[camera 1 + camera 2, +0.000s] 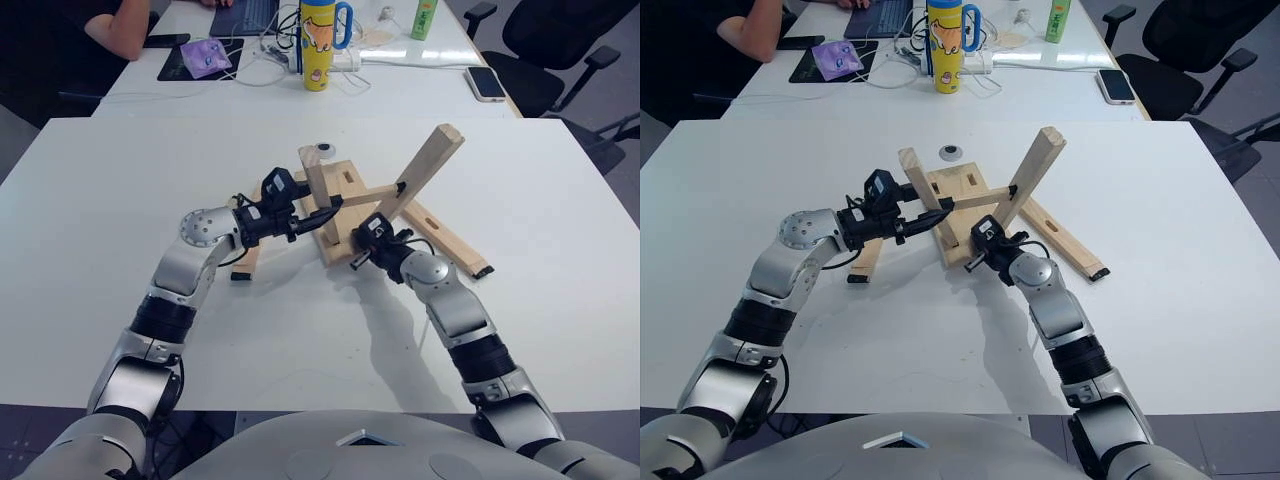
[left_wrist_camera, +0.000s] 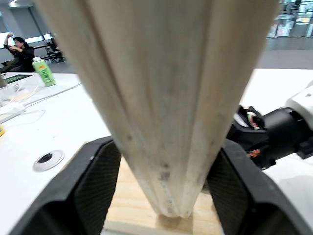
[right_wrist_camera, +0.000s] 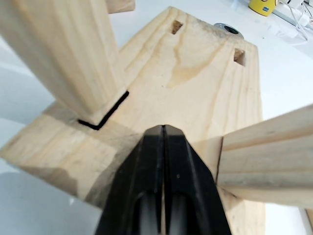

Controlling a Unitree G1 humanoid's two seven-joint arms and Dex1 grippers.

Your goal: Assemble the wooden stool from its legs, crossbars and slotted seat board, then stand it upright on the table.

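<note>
Seat board [image 3: 195, 88] lies flat mid-table, slots up. Upright leg [image 1: 317, 175] stands on its left part, w/ left gripper [image 1: 305, 220] opening around it low down, a pad each side. Crossbar [image 1: 365, 196] links it to tilted leg [image 1: 428, 165], which leans up to the right. Right gripper [image 3: 163, 132] is fully closed w/ nothing in it, tip on the board btwn the two legs. Step, I judge: seating legs. To do it well, pin the board, square the leg over its slot, push straight down, no twisting vs. the crossbar. Dark gap at upright leg's foot suggests it's not home. Hard to tell: crossbar joints, tilted leg's foot. Loose leg [image 1: 246, 262] on the left is half behind the arm; another [image 1: 452, 243] lies on the right of the table [image 1: 120, 220].
</note>
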